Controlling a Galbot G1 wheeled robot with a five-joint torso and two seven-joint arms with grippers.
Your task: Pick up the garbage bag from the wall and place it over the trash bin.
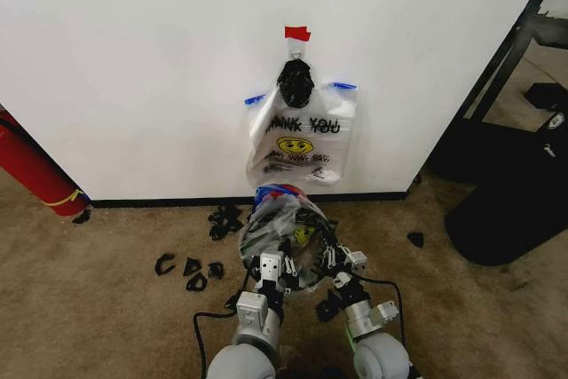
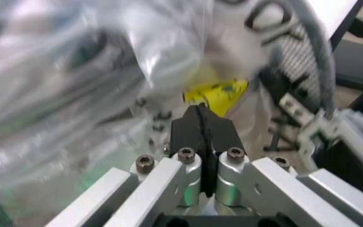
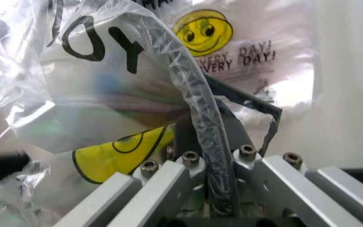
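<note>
Both hands are low to the floor, close together, each pinching the edge of a garbage bag (image 1: 282,224) stretched between them. The left hand (image 2: 200,116) is clenched, its black fingers pressed together with thin film bunched around the tips. The right hand (image 3: 208,142) grips a rolled plastic edge between its fingers. The bag sits just ahead of both hands, draped over a round thing I take to be the bin (image 1: 277,194); only a red and blue rim shows. Beyond it, a second printed bag (image 1: 302,139) hangs on the wall (image 1: 133,68).
</note>
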